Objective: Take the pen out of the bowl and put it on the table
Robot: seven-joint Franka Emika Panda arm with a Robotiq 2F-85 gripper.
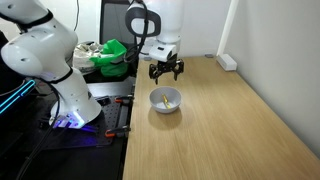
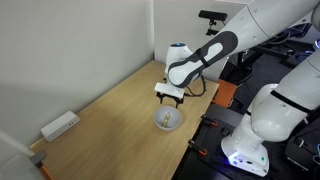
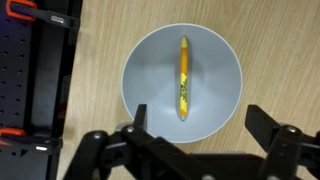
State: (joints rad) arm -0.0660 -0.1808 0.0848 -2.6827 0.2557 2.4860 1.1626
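The yellow pen (image 3: 183, 78) lies inside the small grey bowl (image 3: 150, 70), seen from straight above in the wrist view. The bowl (image 1: 166, 100) stands on the pale wood table (image 1: 220, 130) near its edge; in an exterior view the pen (image 1: 163, 99) shows as a small yellow mark. The bowl also shows in the other exterior view (image 2: 168, 119). My gripper (image 1: 166, 72) hangs open and empty above the bowl, apart from it. It shows over the bowl in an exterior view (image 2: 170, 97), and its two fingers (image 3: 200, 122) spread at the bottom of the wrist view.
A white power strip (image 1: 227, 61) lies at the far end of the table, also seen in an exterior view (image 2: 60, 125). A black perforated board with red clamps (image 3: 30, 80) runs beside the table edge. A green object (image 1: 112, 52) sits behind the robot base.
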